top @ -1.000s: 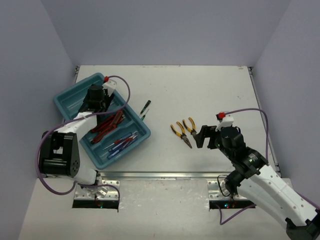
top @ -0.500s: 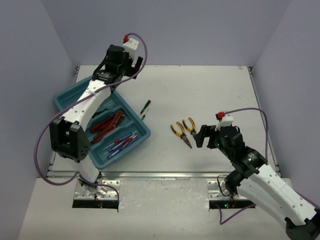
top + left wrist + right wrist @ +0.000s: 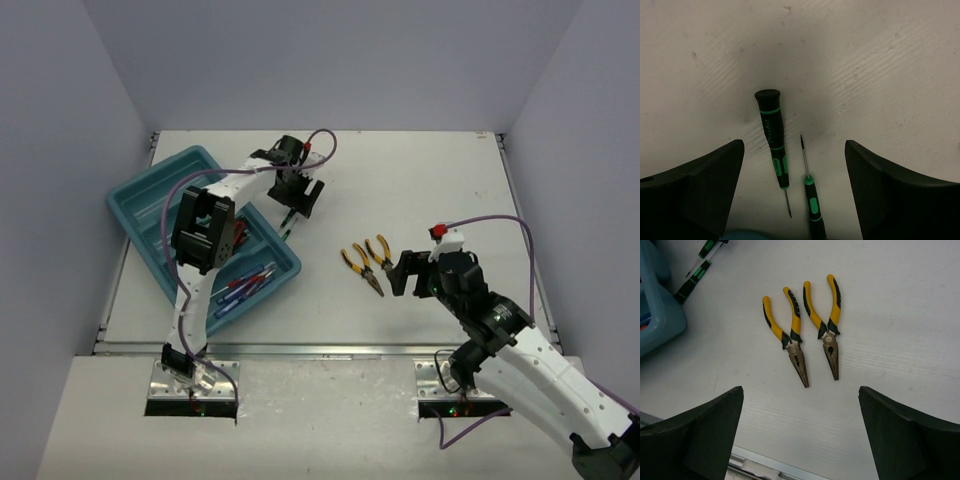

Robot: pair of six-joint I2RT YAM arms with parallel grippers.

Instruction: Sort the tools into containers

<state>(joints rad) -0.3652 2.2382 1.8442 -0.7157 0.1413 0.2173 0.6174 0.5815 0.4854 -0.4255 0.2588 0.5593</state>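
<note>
Left pincer [image 3: 794, 144] swung off the tray [image 3: 150, 205], spread over two screwdrivers [image 3: 772, 135]; right pincer [image 3: 800, 390] spread.

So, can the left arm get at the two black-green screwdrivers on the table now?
Probably yes: the left tool hovers open directly above the thicker screwdriver and the thinner screwdriver, both lying bare on the table, nothing covering them.

Left end effector [image 3: 299, 200] left tray [image 3: 145, 205], now over black-green screwdrivers [image 3: 772, 137].
</note>
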